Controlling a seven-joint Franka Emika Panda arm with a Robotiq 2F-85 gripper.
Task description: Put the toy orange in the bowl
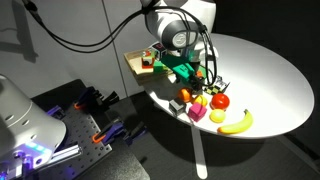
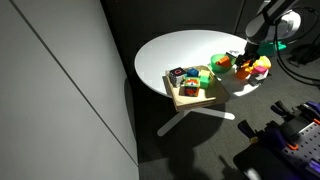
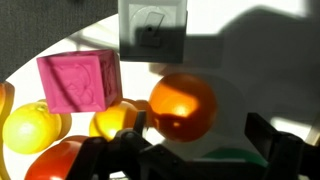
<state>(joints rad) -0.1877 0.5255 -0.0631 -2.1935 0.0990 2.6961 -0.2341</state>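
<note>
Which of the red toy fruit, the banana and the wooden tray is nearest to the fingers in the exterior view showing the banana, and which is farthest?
1. Red toy fruit, right beside the gripper.
2. Banana, at the outer end of the toy cluster.
3. Wooden tray, apart, beyond the green bowl.

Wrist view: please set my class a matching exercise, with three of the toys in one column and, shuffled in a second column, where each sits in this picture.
Toys:
1. toy orange
2. pink cube
3. red round fruit

Places in the wrist view:
A. upper left
B. bottom left corner
C. near the middle

Pairs: 1-C, 2-A, 3-B
</note>
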